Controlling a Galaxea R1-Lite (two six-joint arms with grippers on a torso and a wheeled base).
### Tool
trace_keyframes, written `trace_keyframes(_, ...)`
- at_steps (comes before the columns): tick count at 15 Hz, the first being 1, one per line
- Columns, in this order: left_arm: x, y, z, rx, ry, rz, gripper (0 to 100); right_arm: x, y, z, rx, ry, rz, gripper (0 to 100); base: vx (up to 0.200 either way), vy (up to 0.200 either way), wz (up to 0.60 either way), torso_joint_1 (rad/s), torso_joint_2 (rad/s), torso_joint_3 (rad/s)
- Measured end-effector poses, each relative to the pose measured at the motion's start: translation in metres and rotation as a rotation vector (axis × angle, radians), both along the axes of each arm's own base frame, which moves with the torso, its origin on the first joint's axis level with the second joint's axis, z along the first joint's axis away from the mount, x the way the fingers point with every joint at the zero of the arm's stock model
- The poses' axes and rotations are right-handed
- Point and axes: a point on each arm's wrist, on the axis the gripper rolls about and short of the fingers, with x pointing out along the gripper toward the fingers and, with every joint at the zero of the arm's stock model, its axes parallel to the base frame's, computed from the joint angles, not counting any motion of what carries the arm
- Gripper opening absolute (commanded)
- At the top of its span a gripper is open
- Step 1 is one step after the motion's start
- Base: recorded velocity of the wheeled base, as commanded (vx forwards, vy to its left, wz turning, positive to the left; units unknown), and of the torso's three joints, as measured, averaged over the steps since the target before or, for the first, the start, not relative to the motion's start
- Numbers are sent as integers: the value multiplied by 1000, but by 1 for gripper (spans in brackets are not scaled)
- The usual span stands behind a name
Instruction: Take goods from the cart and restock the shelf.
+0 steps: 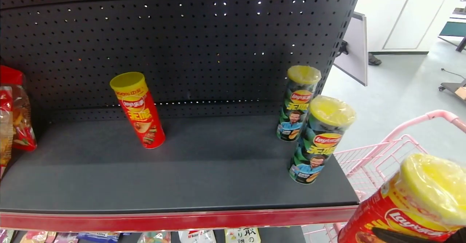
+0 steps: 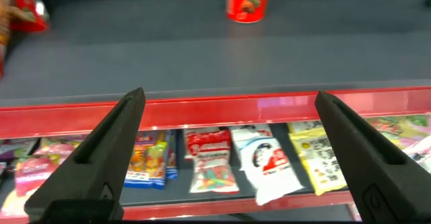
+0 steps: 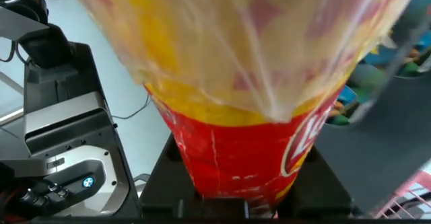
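Right gripper [image 3: 249, 190] grasps red can [image 1: 411, 203]; left gripper [image 2: 229, 96] spread. Shelf [image 1: 218, 170]: second red can [image 1: 140, 112], two green cans [image 1: 298, 104] [image 1: 320, 141].

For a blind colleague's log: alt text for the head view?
A red chip can fills the lower right corner, beside a pink cart. On the dark shelf stand two green cans at the right end and a second red can left of centre.
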Motion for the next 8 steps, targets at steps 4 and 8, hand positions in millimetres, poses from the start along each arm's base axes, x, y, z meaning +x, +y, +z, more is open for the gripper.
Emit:
trace_keyframes(4, 0, 0, 0, 3, -1, 1, 100, -2, 0, 0, 2, -3, 1, 0, 0, 0, 0, 0, 0, 0)
trace_keyframes(8, 0, 0, 0, 2, 0, 0, 100, -3, -1, 0, 3, -5, 1, 0, 0, 0, 0, 0, 0, 0)
